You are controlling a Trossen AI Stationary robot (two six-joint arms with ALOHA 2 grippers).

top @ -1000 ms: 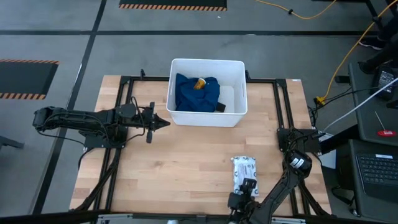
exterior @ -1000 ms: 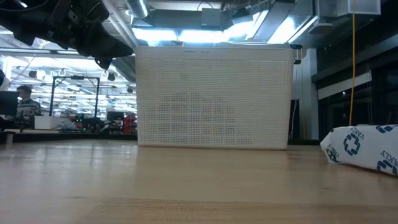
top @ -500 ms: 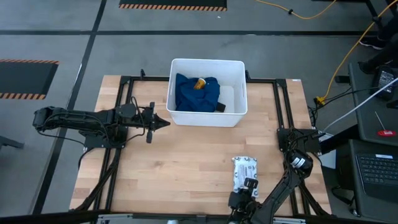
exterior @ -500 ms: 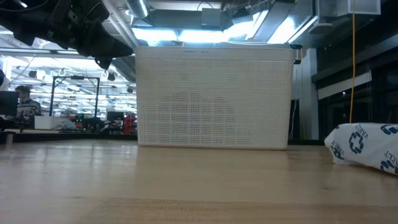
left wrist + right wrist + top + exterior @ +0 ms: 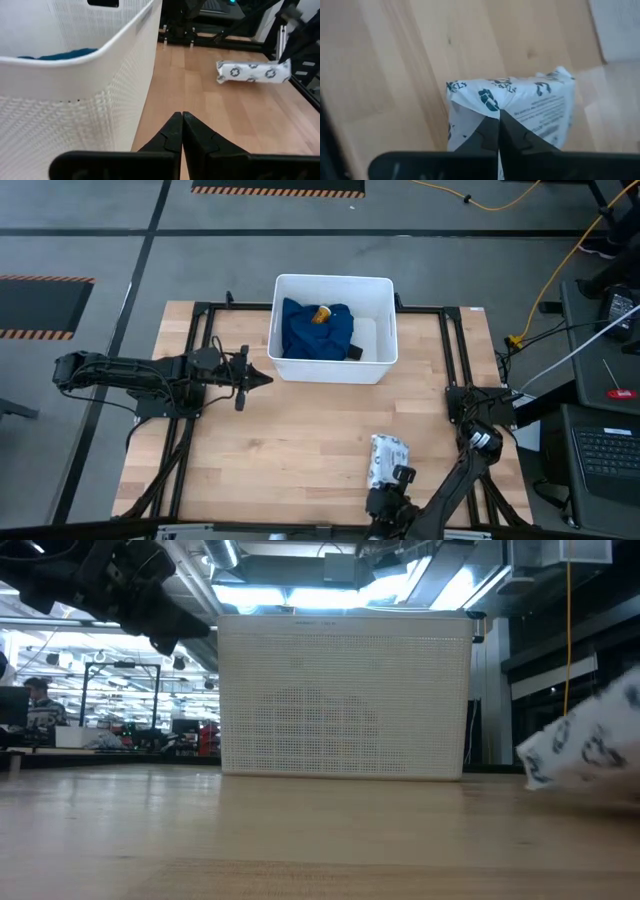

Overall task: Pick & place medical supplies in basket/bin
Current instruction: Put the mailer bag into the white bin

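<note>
high view: white tub (image 5: 333, 283) at table's far side already holds the dark blue cloth (image 5: 312, 330), white-orange bottle (image 5: 322, 314) and black cylinder (image 5: 354, 353); last item, the printed packet (image 5: 385, 460), sits near the front edge, tilted, in the right gripper (image 5: 397, 480). left gripper (image 5: 262, 377) waits just beside the tub.

low view: packet (image 5: 590, 740) appears lifted off the wood, one end raised.

left wrist view: left fingers (image 5: 172, 135) pressed together on nothing.

right wrist view: right fingers (image 5: 490, 135) pinch the packet's edge. likely light, soft, crinkly & slick; a grip nearer mid-body would prob hold better.
</note>
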